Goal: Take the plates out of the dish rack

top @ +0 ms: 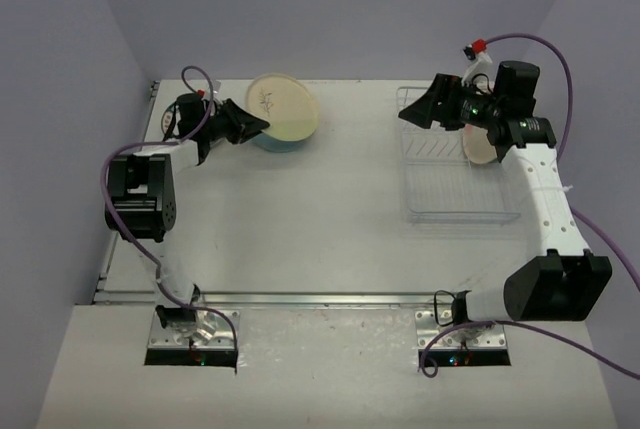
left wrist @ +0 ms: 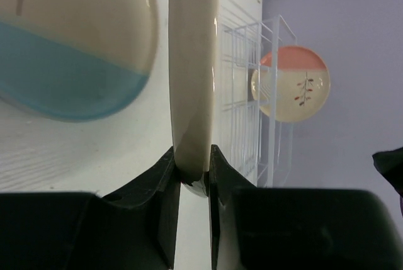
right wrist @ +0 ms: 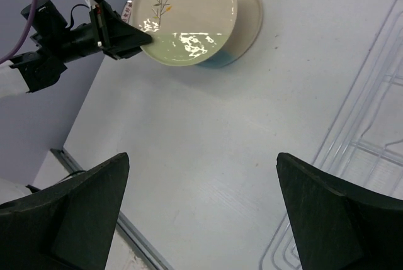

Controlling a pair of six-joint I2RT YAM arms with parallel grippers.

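From the top view, the left gripper [top: 257,125] is at the far left of the table [top: 320,229]. It is clamped on the rim of the cream plate [top: 284,104]. That plate is tipped up over a blue plate [top: 279,143], which lies flat on the table. The rack [top: 450,189] sits well apart, on the right side. 1 pink plate [top: 479,150] stands in it, and the right arm hides part of that plate. The right gripper [top: 418,112] hangs over the far left corner of the rack, with nothing in it.

In the left wrist view, the left gripper [left wrist: 194,174] has its 2 fingers [left wrist: 165,188] pressed on the edge of the cream plate [left wrist: 192,62], 1 on each side. The blue plate [left wrist: 69,62] is just beside it; it is cream on 1 half and blue on the other. I cannot tell if the 2 plates touch. Farther off is the rack [left wrist: 249,94], with the pink plate [left wrist: 291,84] upright in it.

In the right wrist view, the right gripper [right wrist: 203,175] has its fingers [right wrist: 82,213] wide apart over the bare table [right wrist: 208,112]. The rack [right wrist: 362,150] shows at the right edge. Far off, the left gripper [right wrist: 141,38] grips the cream plate [right wrist: 186,12] above the blue plate [right wrist: 250,21].
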